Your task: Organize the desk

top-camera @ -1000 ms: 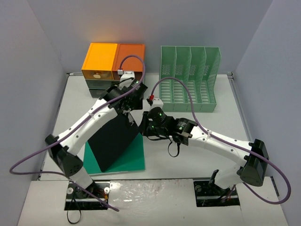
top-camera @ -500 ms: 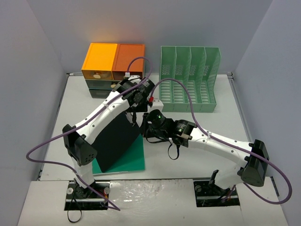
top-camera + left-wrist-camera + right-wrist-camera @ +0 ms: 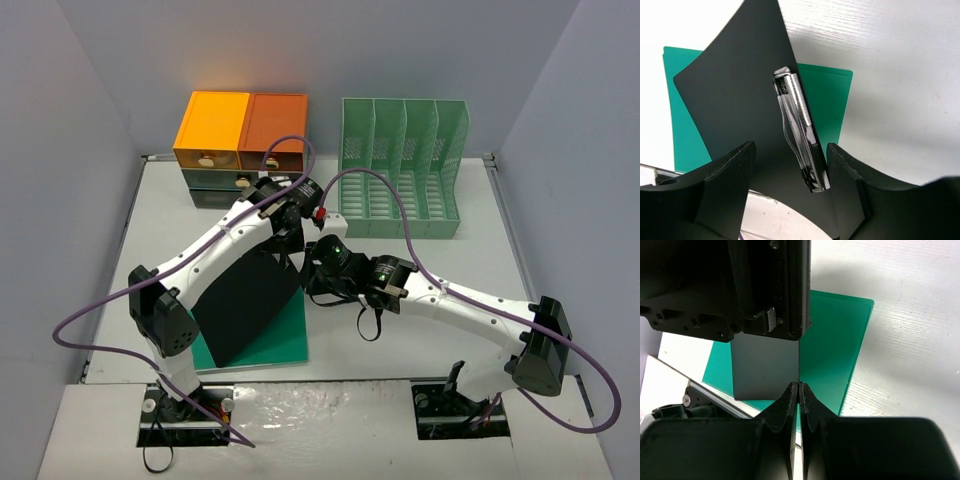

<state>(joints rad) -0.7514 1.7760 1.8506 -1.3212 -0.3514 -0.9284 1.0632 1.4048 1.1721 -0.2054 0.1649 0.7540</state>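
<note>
Both arms are reaching in over the middle-left of the desk (image 3: 450, 270), the white top that fills the floor between the grey-lilac walls. A green file rack (image 3: 400, 165) stands at its far edge and an orange-topped drawer unit (image 3: 240, 140) at its far left. A black clipboard (image 3: 245, 305) is tilted up off the surface, its low end over a green folder (image 3: 280, 335) that lies flat on the desk near the front left. In its own wrist view the right claw (image 3: 798, 387) is closed to a sliver, fingertips pinched on the thin edge of the clipboard, with the green folder visible underneath. The left claw (image 3: 790, 150) sits at the upper end of the clipboard with its fingers apart, roughly half spread, straddling the metal clip (image 3: 799, 130). The clip runs close along the right-hand finger, and there is a clear gap to the other finger. I see no firm grip from this claw. In the overhead view the two claws are just beside each other.
</note>
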